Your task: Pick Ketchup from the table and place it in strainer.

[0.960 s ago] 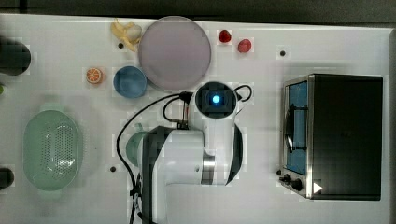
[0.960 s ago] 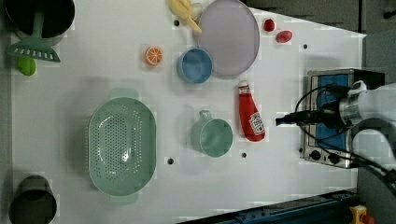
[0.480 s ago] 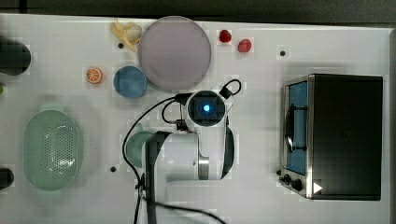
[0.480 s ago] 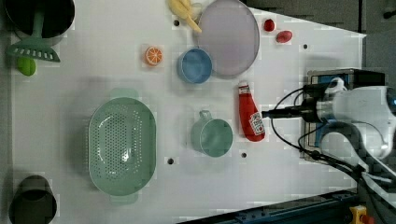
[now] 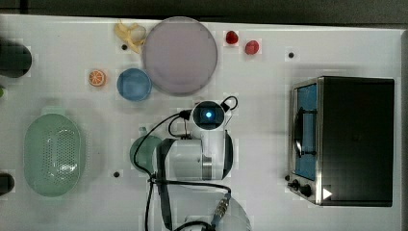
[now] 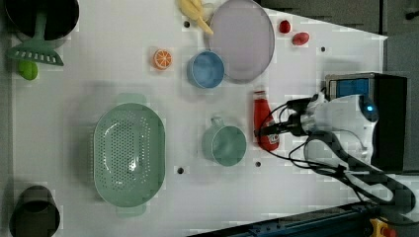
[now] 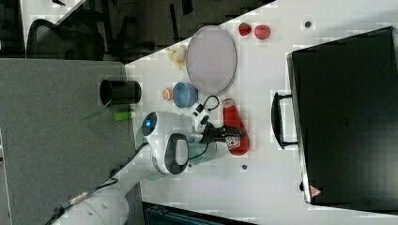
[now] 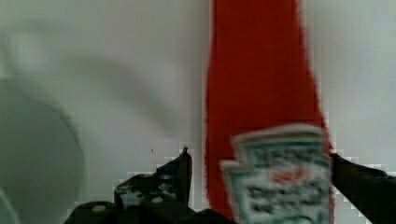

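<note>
Red Ketchup (image 8: 261, 112) lies on the white counter (image 6: 123, 49) between the end effector's (image 8: 259, 186) spread fingers, not pinched.

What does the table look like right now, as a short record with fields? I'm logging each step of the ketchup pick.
ketchup: Ketchup lying on the table, between the open claw's fingers, not lifted
claw: open, a finger on each side of the bottle's label
strainer: strainer holds nothing, toward the left view's left
between them: green mug
also there: blue bowl, purple plate, toaster oven
</note>
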Robot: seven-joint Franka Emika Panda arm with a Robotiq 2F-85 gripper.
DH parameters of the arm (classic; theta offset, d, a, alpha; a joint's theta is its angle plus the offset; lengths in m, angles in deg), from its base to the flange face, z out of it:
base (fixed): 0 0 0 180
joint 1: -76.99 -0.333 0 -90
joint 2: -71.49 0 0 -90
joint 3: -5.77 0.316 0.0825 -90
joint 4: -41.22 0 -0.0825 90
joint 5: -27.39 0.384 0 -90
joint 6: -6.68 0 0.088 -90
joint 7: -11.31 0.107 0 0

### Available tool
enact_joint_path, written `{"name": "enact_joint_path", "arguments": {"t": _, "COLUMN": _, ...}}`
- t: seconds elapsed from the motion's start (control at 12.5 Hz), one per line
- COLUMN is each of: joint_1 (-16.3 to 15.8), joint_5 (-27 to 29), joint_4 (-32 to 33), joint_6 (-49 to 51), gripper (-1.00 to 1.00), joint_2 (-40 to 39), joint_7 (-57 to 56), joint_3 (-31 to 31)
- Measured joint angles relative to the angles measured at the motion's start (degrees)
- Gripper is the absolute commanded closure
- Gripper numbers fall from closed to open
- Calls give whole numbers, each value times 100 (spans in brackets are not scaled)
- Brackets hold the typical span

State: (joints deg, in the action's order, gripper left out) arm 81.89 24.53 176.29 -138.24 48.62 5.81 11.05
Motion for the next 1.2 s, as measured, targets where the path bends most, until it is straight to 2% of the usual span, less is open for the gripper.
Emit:
{"name": "enact_joint_path", "arguments": {"t": 0.24, "joint_1": -2, "joint_5": -42, "joint_4": 134, "joint_6": -288, "gripper": -24, "joint_2": -136, "joint_7": -34, "joint_3": 5}}
{"name": "enact_joint_path", "arguments": {"t": 0.72, "joint_1": -12, "joint_5": 22, "joint_4": 11, "joint_6": -165, "gripper": -24, "joint_2": 141, "joint_7": -39, "joint_3": -40}}
{"name": "enact_joint_path", "arguments": {"t": 0.96, "joint_1": 19, "joint_5": 17, "joint_4": 0, "joint_6": 1192, "gripper": -24, "joint_2": 1325, "joint_7": -39, "joint_3": -16}}
{"name": "enact_joint_path", "arguments": {"t": 1.2, "joint_1": 107, "joint_5": 20, "joint_4": -716, "joint_6": 2501, "gripper": -24, "joint_2": 2567, "joint_7": 11, "joint_3": 177}}
